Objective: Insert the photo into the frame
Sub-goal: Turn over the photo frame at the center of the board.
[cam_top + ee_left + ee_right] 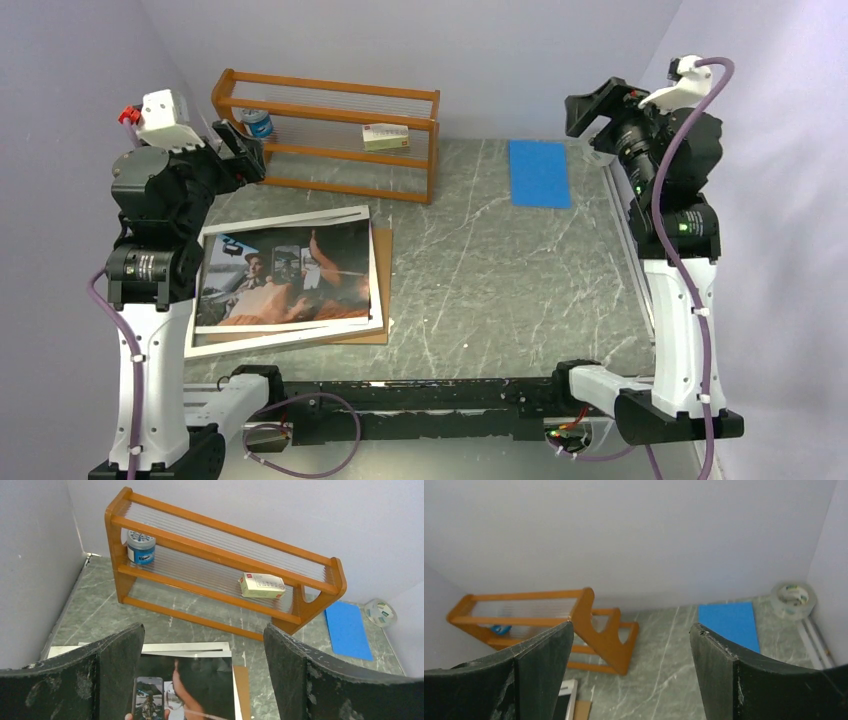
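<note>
The photo (285,275), a print of a man in a car with a phone, lies face up at the table's left. It rests askew on the white frame (290,219), whose border shows above and below it. A brown backing board (383,290) sticks out from under both on the right. My left gripper (243,152) is open and empty, raised above the photo's far edge. In the left wrist view the photo (205,685) and the frame's edge (185,646) lie below my left gripper (202,630). My right gripper (592,110) is open and empty, raised high at the far right.
An orange wooden shelf rack (330,135) stands at the back left, holding a blue-labelled jar (258,122) and a small box (385,136). A blue pad (539,172) lies at the back right. A tape roll (793,599) sits in the far right corner. A rail (625,240) runs along the right edge.
</note>
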Controlling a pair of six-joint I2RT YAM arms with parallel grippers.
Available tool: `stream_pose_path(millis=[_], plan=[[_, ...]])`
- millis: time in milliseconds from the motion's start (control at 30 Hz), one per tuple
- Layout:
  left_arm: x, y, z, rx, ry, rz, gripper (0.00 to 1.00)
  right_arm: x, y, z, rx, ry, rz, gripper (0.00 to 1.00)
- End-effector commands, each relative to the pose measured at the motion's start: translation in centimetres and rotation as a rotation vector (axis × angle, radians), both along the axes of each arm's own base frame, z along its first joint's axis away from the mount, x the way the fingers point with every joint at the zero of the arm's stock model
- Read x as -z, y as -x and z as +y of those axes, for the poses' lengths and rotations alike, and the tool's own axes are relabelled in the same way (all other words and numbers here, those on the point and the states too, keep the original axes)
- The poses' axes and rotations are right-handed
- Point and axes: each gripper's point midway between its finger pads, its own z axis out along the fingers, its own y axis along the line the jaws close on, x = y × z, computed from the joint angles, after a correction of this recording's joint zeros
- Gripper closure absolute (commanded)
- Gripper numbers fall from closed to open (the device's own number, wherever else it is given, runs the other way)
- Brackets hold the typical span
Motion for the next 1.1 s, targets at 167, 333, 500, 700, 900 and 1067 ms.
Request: stream_pose_path(millis=[167, 333, 500, 700, 900, 1067], plan=[[3.2, -0.3, -1.5, 0.064, 0.062, 0.079, 0.06, 6.2, -1.4, 2.5, -0.131, -0.021, 0.175, 0.14], [5.7, -0.3, -2.0, 0.073, 0.115, 0.159, 0.06, 10.6, -1.4, 6.7, -0.275, -0.028, 0.268, 0.18], [8.0, 0.5, -2.0, 0.043, 0.168, 0.261, 0.06, 15.8, 0.4, 14.7, -0.477, 0.002, 0.359, 0.22], [7.2, 2.6, -1.3, -0.017, 0.209, 0.305, 0.06, 21.4, 5.3, 26.0, -0.778, 0.054, 0.395, 0.37], [6.0, 5.1, -1.3, -0.025, 0.238, 0.319, 0.06, 27.1, 10.5, 35.7, -1.040, 0.242, 0.440, 0.44], [6.0, 6.4, -0.4, -0.091, 0.259, 0.345, 0.06, 31.8, 14.0, 43.0, -1.259, 0.424, 0.465, 0.49]])
